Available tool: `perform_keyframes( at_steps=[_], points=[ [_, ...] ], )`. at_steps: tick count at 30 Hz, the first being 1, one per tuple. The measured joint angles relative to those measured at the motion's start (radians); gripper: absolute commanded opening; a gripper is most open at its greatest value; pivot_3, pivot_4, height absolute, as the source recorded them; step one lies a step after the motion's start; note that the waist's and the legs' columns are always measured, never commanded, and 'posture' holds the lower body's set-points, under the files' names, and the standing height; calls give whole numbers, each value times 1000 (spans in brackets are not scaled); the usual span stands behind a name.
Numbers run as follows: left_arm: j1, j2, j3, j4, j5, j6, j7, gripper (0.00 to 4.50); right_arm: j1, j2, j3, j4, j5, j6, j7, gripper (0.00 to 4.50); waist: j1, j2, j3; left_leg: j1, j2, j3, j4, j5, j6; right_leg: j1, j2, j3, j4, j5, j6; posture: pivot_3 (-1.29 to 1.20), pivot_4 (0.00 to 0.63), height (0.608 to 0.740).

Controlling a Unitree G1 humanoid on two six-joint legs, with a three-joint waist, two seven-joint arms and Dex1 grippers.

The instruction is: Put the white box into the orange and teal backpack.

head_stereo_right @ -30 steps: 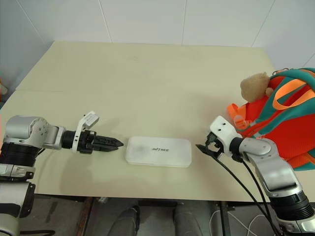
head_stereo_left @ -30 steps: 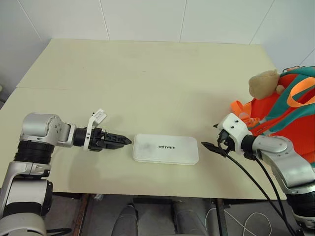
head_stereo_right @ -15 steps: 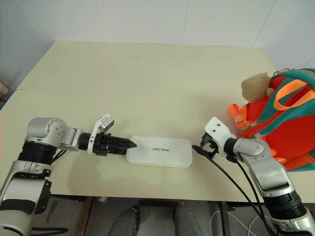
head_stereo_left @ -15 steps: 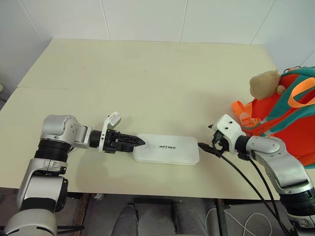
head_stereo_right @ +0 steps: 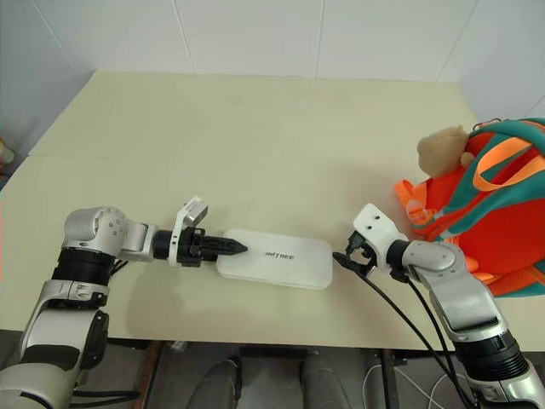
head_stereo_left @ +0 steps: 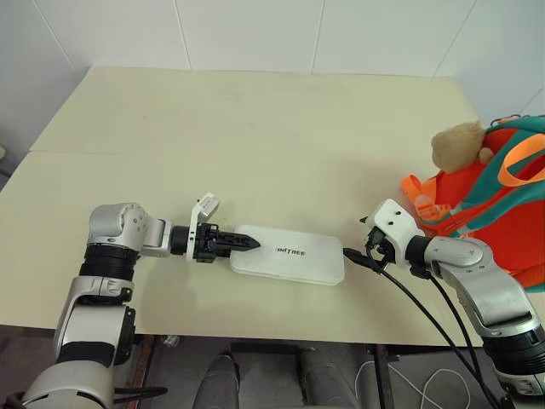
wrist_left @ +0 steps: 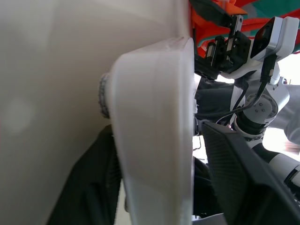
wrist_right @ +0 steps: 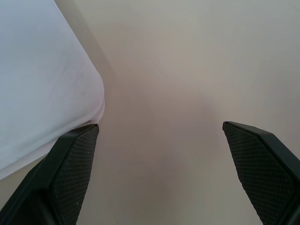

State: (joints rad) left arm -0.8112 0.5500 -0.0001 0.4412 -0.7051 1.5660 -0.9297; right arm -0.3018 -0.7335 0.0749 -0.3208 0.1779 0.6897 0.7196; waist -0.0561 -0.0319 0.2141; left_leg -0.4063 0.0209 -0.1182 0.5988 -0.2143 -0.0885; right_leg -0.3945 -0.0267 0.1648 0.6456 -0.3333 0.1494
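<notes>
- Black fingers of the left gripper [head_stereo_left: 245,243] straddle the white box's [head_stereo_left: 289,255] left end, not yet pinched tight.
- Right gripper [head_stereo_left: 358,256], spread wide, sits at its right end.
- Squeeze evenly before lifting toward the orange and teal backpack [head_stereo_left: 494,204], well apart on the table [head_stereo_left: 255,128].

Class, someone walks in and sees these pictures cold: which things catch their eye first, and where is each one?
The bright orange and teal backpack stands out at the table's right edge, a tan plush toy at its top. Near the front edge lies the white box, with the left gripper at its left end, a finger on either side, and the right gripper, open, just off its right end.
</notes>
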Motion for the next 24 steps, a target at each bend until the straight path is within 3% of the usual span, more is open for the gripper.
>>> perform_keyframes(
  at_steps=[2,7,15,24],
  points=[
    [0,-6,26,-6,-21,-1,-10,1337,13,0,-6,-8,1,12,-6,4500,1,0,0,0,0,0,0,0,0,0,0,0,0,0,0,0,150,740],
    [12,-2,25,-32,-25,-16,-12,1303,65,11,-72,-54,38,37,-21,4500,1,0,0,0,0,0,0,0,0,0,0,0,0,0,0,0,150,740],
    [35,33,27,-77,-41,-46,-40,1303,151,85,-373,-165,204,135,-89,4500,1,0,0,0,0,-1,0,0,0,0,0,0,0,0,0,0,150,740],
    [25,113,-11,-67,-33,-107,-109,1303,318,15,-807,-322,494,313,-41,4500,5,0,0,0,0,-1,-1,0,0,2,0,-1,-1,0,0,0,150,740]
  ],
)
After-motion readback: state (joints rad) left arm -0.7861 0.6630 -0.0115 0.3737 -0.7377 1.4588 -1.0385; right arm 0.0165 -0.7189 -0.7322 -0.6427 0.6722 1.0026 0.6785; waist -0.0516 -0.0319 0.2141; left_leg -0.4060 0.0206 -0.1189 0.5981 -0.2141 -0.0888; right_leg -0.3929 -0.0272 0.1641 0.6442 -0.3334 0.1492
